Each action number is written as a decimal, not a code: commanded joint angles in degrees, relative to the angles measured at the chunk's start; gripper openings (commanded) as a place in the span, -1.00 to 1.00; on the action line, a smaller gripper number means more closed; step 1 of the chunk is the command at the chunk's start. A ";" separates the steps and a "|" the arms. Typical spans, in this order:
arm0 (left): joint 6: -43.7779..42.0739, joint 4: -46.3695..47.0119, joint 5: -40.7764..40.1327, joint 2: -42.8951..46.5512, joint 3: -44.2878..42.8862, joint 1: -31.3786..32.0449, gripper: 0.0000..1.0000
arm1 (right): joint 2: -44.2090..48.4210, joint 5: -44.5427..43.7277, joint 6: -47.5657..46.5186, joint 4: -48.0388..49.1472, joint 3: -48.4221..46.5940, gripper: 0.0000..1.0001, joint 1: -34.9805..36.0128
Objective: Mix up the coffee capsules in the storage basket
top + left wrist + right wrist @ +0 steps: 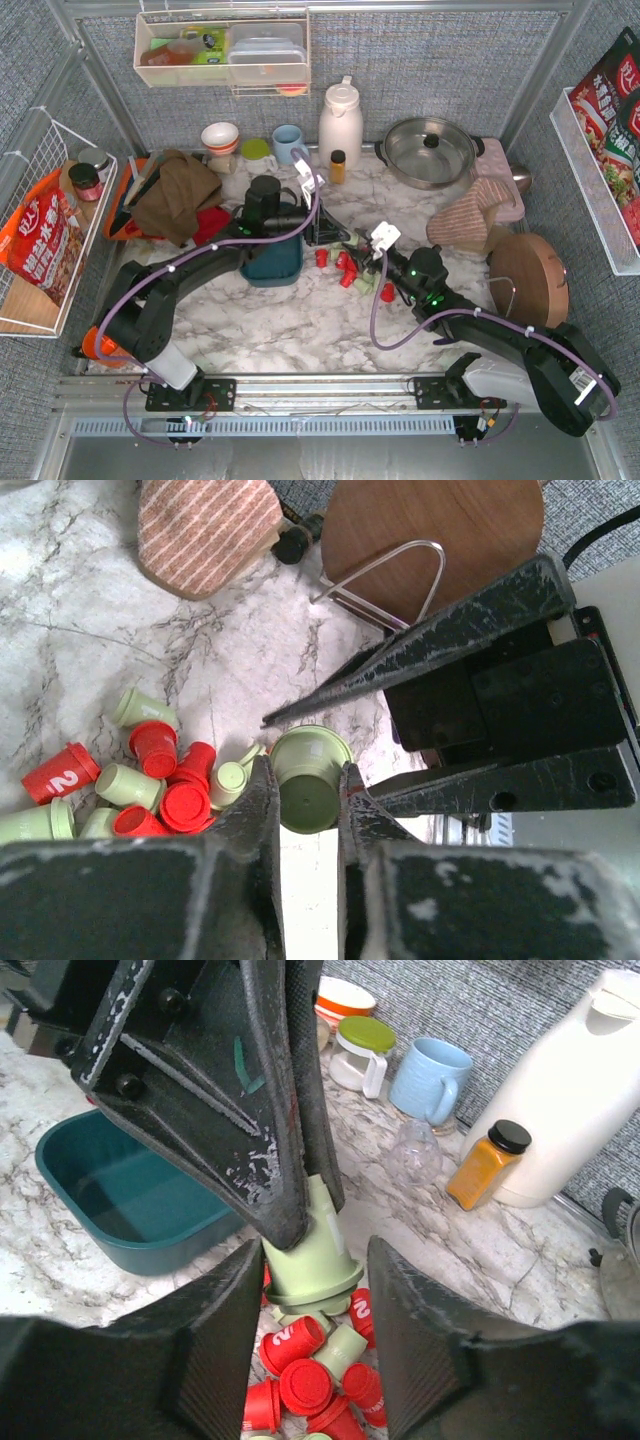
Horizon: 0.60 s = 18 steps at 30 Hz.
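Several red and mint green coffee capsules (345, 268) lie in a loose pile on the marble table, right of the dark teal storage basket (272, 260). The pile also shows in the left wrist view (160, 790) and the right wrist view (320, 1370). The basket (130, 1200) looks empty inside. My left gripper (305, 770) is shut on one mint green capsule (312, 1245), held above the pile. My right gripper (315, 1250) is open, its fingers (215, 1340) on either side of that held capsule without touching it.
A small black-capped orange bottle (485, 1165), a white jug (340, 122) and a blue mug (288, 143) stand behind the pile. A lidded pot (430, 150), a striped mitt (480, 215) and a round wooden board (525, 280) lie to the right. Brown cloth (175, 195) lies left.
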<state>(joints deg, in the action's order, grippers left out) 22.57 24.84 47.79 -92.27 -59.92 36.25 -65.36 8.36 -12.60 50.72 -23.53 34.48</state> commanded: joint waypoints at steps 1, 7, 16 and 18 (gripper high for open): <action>-3.18 -3.76 -1.43 -0.33 -1.39 0.05 -0.81 | 0.04 -2.54 0.30 -0.80 -1.07 0.11 0.05; -4.48 -7.80 -5.22 -0.35 -2.81 -1.83 -1.00 | 0.48 -5.85 1.07 -3.35 -1.58 0.64 -0.13; -15.27 -33.83 -23.97 -4.10 -13.50 -8.86 -1.00 | 0.59 -11.66 3.25 -17.48 -6.16 0.64 -0.29; -18.18 -40.88 -30.60 -6.49 -16.86 -9.56 -1.00 | -0.15 -10.71 1.91 -21.03 -7.66 0.60 -0.29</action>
<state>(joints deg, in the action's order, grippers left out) 11.40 -0.25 30.68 -95.92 -72.49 27.92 -64.69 -1.43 -10.46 38.17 -28.82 34.20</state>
